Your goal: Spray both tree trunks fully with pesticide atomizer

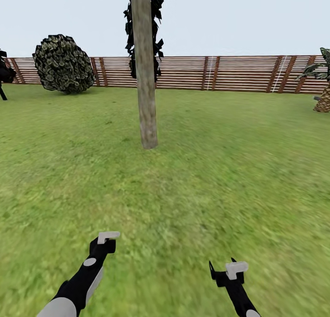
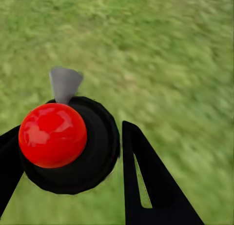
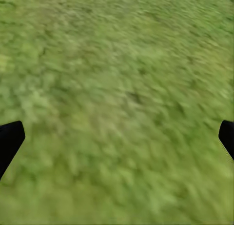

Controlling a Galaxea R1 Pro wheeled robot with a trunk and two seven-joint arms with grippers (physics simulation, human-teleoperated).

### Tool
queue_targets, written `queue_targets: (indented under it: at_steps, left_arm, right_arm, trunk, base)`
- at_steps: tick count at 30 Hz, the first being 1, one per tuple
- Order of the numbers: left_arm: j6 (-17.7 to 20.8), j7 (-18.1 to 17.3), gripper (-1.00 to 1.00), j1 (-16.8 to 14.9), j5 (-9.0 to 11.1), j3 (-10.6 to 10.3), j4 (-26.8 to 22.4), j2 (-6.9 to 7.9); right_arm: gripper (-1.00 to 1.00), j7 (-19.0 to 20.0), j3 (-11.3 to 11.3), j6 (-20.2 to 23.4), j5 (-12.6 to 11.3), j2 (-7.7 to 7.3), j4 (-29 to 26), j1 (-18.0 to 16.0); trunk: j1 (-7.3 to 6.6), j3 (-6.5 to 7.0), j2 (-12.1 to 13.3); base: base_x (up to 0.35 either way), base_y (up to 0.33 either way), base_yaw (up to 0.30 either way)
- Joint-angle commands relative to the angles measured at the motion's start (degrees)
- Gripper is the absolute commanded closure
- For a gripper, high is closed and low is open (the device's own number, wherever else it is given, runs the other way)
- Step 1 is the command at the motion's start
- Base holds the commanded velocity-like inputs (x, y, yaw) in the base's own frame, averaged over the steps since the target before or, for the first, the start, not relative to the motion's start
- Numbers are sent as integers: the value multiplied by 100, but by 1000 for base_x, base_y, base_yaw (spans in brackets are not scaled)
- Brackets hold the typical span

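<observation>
Head view: the tree trunk [image 1: 145, 79] stands upper middle on the lawn [image 1: 183, 179], well ahead of both tools. Left wrist view: the left tool [image 2: 68, 152] is clenched on the pesticide atomizer [image 2: 68, 137], black body, red ball top; looks light, rigid, maybe slick, so I'd grip the body. Right wrist view: the right tool [image 3: 117, 137] is spread wide, nothing in it.
</observation>
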Motion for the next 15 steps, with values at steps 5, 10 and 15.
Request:
queue_targets:
  at_steps: [5,10,15]
  left_arm:
    - [-18,12,100,-3,-42,10,4,-2]
    - [-18,12,100,-1,-42,10,4,-2]
    - [-18,12,100,-2,-42,10,4,-2]
  right_arm:
    - [-100,-3,-13,-16,44,1,3,-4]
    - [-100,-3,-13,-16,44,1,3,-5]
    - [-100,-3,-13,-16,44,1,3,-3]
  trunk:
    - [3,2,-1]
    - [3,3,-1]
    - [3,3,-1]
  base:
    - [338,0,0]
    - [338,0,0]
    - [338,0,0]
